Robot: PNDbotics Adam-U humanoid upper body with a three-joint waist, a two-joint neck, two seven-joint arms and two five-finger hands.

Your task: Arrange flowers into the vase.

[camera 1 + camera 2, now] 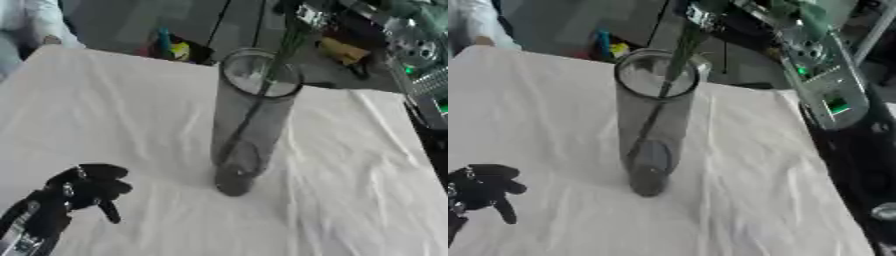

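Vase [249,125]: a tall clear cylinder, being shown upright at the middle of the white-clothed counter [114,110].
Flower stem [677,60]: a dark green stem is being held slanted in the vase, its foot low inside, its top leaning out over the far rim.
Right hand [702,14]: only partly seen at the stem's top; its fingers cannot be told.
Left hand [83,192]: being held idle in the air at the lower left, fingers open, holding nothing.
Key relation: the stem's long axis is running from the right hand steeply down toward the viewer into the vase mouth; the right hand is judged farther.

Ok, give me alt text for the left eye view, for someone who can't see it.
A tall clear vase stands on a white tablecloth, a green stem leaning in through its mouth from above. The left robot hand hovers at the lower left, fingers open, holding nothing.
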